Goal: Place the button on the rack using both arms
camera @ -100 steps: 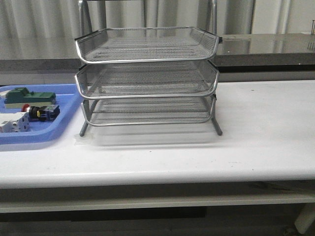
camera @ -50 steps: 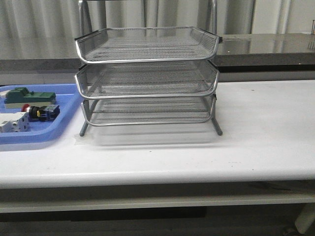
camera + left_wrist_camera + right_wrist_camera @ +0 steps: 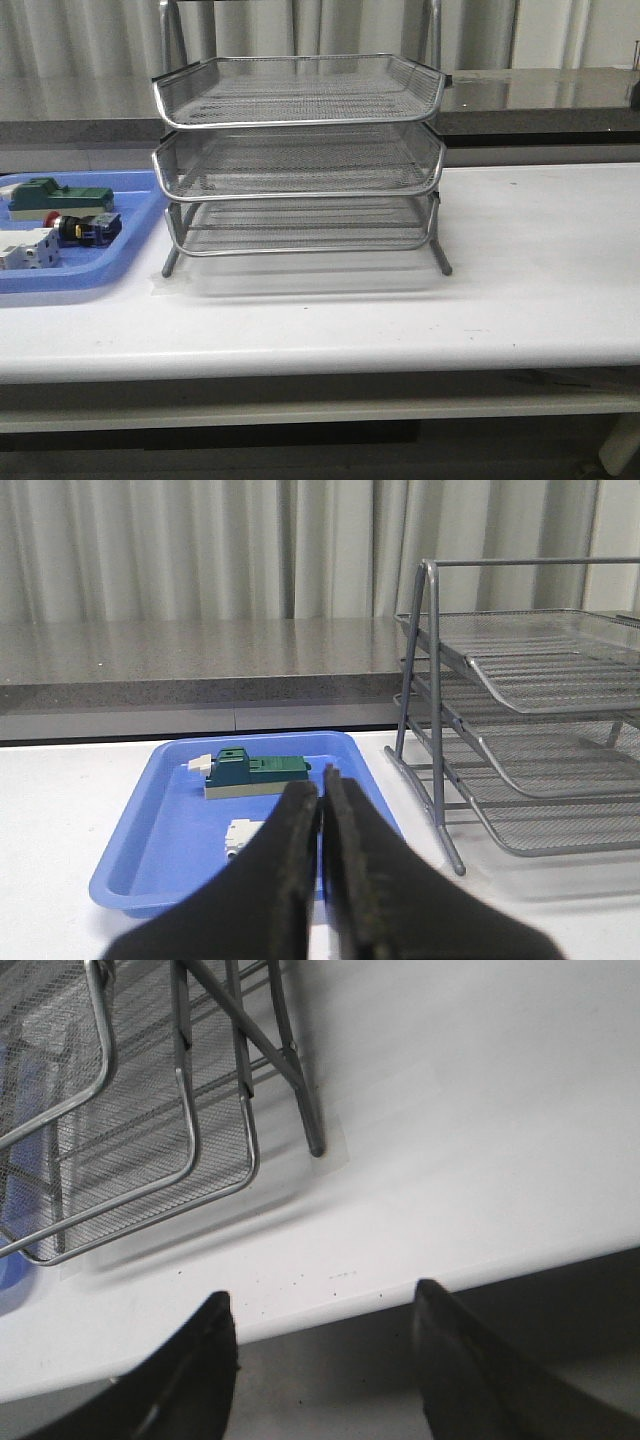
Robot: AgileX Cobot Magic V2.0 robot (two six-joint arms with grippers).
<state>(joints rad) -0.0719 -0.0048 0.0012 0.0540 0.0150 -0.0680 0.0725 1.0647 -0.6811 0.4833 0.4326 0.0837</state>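
The button (image 3: 82, 229), with a red head, black body and blue-and-yellow rear block, lies in the blue tray (image 3: 100, 272) at the table's left. In the left wrist view it is hidden behind my fingers. The three-tier silver wire rack (image 3: 298, 160) stands mid-table and also shows in the left wrist view (image 3: 520, 710) and the right wrist view (image 3: 120, 1130). My left gripper (image 3: 322, 785) is shut and empty, short of the tray. My right gripper (image 3: 322, 1305) is open and empty over the table's front edge, near the rack's front leg. Only a bit of my right arm shows in the front view, at its right edge.
The tray also holds a green block (image 3: 58, 196) (image 3: 255, 773) and a white boxy device (image 3: 28, 248) (image 3: 243, 835). A dark counter ledge (image 3: 540, 100) runs behind the table. White tabletop (image 3: 540, 240) spreads right of the rack.
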